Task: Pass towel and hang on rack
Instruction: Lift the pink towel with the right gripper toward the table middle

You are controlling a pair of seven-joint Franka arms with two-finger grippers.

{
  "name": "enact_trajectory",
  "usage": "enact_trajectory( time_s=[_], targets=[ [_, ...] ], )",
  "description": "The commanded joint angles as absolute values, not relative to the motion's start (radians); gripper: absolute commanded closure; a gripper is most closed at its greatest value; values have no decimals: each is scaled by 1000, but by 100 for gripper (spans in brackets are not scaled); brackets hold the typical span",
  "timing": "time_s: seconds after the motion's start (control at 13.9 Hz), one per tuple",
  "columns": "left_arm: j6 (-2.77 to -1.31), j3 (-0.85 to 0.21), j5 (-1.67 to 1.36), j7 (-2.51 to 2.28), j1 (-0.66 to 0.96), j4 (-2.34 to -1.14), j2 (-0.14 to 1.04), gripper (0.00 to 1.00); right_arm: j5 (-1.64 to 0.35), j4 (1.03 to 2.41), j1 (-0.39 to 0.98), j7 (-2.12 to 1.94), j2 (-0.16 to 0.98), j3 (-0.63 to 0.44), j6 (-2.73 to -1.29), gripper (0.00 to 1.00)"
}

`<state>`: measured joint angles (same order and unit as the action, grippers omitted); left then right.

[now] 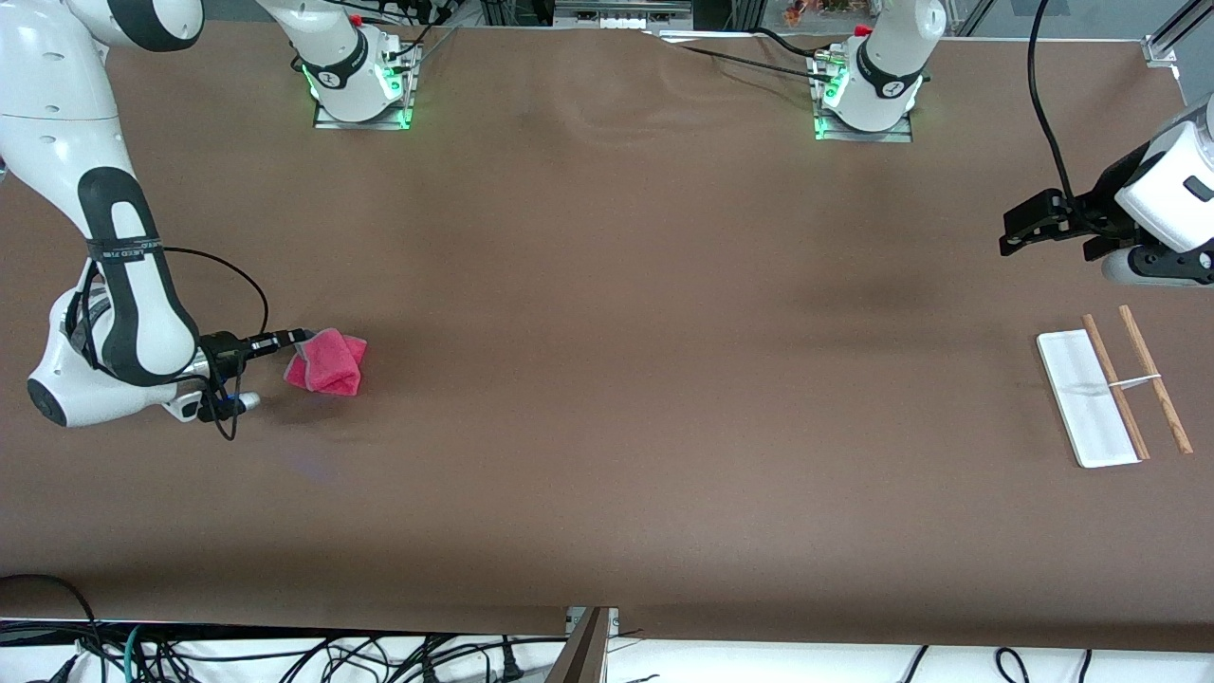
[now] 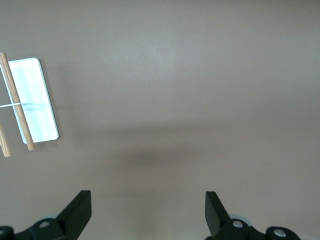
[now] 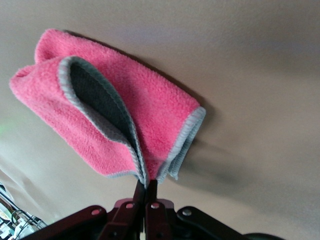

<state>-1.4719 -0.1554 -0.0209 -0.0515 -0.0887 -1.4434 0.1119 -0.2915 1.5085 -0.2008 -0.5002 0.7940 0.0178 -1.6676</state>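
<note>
The pink towel (image 1: 330,363) with grey trim lies folded on the brown table at the right arm's end. My right gripper (image 1: 300,338) is shut on one edge of it; in the right wrist view the towel (image 3: 115,115) bulges out from the pinched fingertips (image 3: 140,187). The rack (image 1: 1112,389), a white base with two wooden rods, stands at the left arm's end and shows in the left wrist view as well (image 2: 31,105). My left gripper (image 1: 1017,231) hangs open over bare table, farther from the front camera than the rack, with nothing between its fingers (image 2: 80,210).
The arm bases (image 1: 360,90) (image 1: 865,100) stand along the table edge farthest from the front camera. Cables (image 1: 237,655) hang below the nearest edge. Wide bare brown table (image 1: 664,379) stretches between towel and rack.
</note>
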Motion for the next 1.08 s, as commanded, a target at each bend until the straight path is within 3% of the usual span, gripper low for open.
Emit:
enact_trajectory(
  time_s=[0.0, 0.43, 0.72, 1.01],
  targets=[
    [-1470, -156, -28, -43, -94, -1439, 104, 0, -299, 1462, -207, -489, 762, 38, -1632, 100],
    [-1468, -156, -28, -43, -94, -1439, 104, 0, -299, 1177, -91, -315, 712, 40, -1373, 100],
    [-1470, -156, -28, -43, -94, -1439, 104, 0, -299, 1163, 56, -91, 592, 38, -1359, 100],
    [-1470, -156, -28, -43, -92, -1439, 104, 0, -296, 1160, 228, 139, 552, 34, -1374, 100]
  ],
)
